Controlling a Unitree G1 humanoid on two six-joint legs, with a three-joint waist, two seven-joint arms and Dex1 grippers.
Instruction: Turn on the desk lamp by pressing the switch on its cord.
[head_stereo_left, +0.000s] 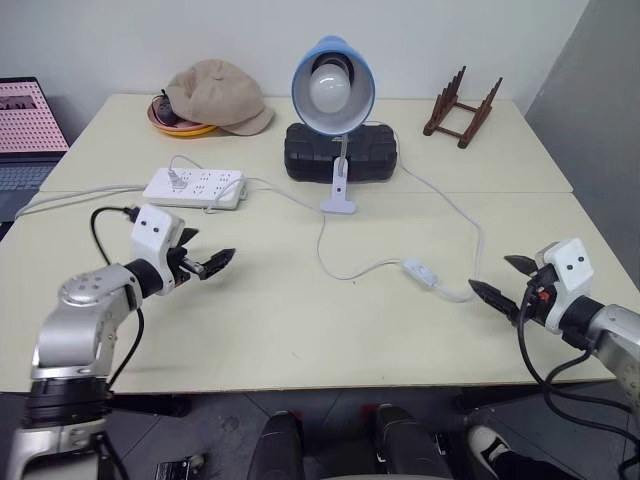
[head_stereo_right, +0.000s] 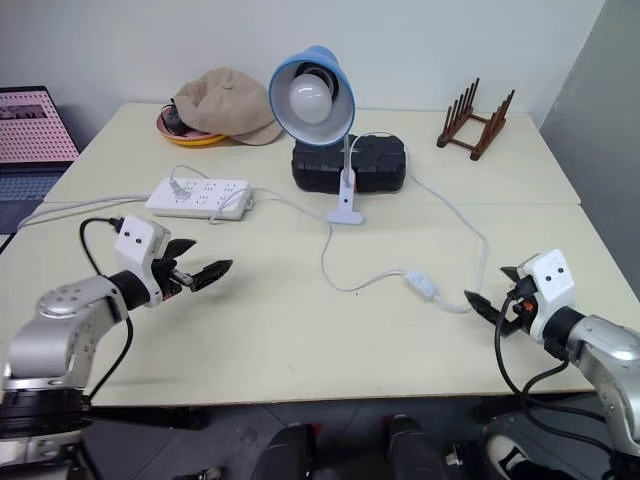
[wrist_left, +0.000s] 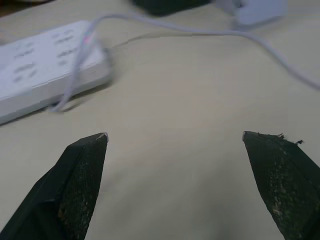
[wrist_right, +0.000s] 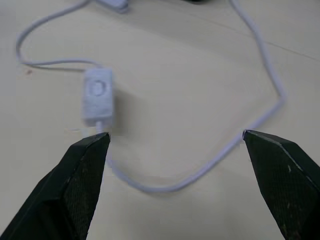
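Note:
The desk lamp (head_stereo_left: 333, 88) stands at the table's middle back, blue shade tilted toward me, bulb unlit, white clip base (head_stereo_left: 338, 203) on the table. Its thin white cord (head_stereo_left: 345, 272) loops forward to the small white switch (head_stereo_left: 419, 272), which lies flat on the table. My right gripper (head_stereo_left: 503, 280) hovers open just right of the switch, a loop of cord between them; the right wrist view shows the switch (wrist_right: 97, 97) ahead of one finger. My left gripper (head_stereo_left: 205, 252) hangs open over bare table at the left, empty.
A white power strip (head_stereo_left: 195, 187) lies behind my left gripper, with a plug in it. A black case (head_stereo_left: 340, 150) sits behind the lamp. A tan cap (head_stereo_left: 218, 95) on a plate, a wooden rack (head_stereo_left: 462, 108) and a laptop (head_stereo_left: 25, 130) stand around the edges.

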